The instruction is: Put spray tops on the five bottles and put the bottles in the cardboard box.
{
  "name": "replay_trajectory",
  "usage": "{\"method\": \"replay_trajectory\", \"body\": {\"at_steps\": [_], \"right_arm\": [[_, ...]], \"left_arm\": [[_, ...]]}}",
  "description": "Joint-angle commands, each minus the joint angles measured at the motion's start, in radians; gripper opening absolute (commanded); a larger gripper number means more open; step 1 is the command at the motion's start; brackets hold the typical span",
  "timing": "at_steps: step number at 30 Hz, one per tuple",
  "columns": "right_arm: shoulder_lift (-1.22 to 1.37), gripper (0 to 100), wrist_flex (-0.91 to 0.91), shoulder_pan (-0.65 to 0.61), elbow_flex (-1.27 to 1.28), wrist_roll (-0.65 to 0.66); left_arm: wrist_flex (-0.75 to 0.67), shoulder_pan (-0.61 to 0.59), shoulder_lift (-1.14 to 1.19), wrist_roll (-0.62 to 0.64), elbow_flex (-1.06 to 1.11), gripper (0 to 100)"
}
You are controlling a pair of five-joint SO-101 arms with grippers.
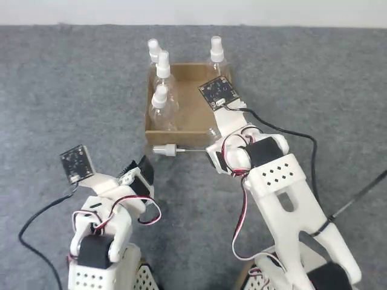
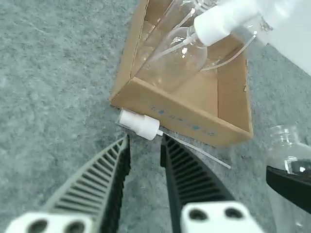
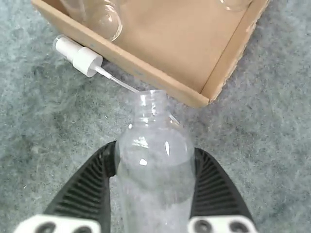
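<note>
Right gripper clamped on uncapped bottle just before box, spray top lying against box front, left gripper empty, jaws slightly apart, near spray top, 4 capped bottles upright at box

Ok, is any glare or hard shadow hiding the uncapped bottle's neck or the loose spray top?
Right wrist view: small bright glints on the uncapped bottle, but its neck rim reads plainly. Left wrist view: the spray top is evenly lit beside the cardboard box, with no hard shadow on it. High view: flat light over the table, and the capped bottles show only faint glints.
</note>
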Motion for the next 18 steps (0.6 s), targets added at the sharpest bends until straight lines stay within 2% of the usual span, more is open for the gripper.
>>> {"method": "replay_trajectory", "body": {"at_steps": [1,8,18], "right_arm": [[-0.054,3.8,0.013,0.015,-0.014,-0.011],[-0.054,3.8,0.013,0.015,-0.014,-0.011],[-0.053,3.8,0.013,0.015,-0.014,-0.011]], "left_arm": [[0.005,0.006,-0.009,-0.009,-0.065,9],[0.037,0.064,-0.009,-0.009,-0.068,9],[0.037,0.069,-0.008,-0.011,-0.068,9]]}}
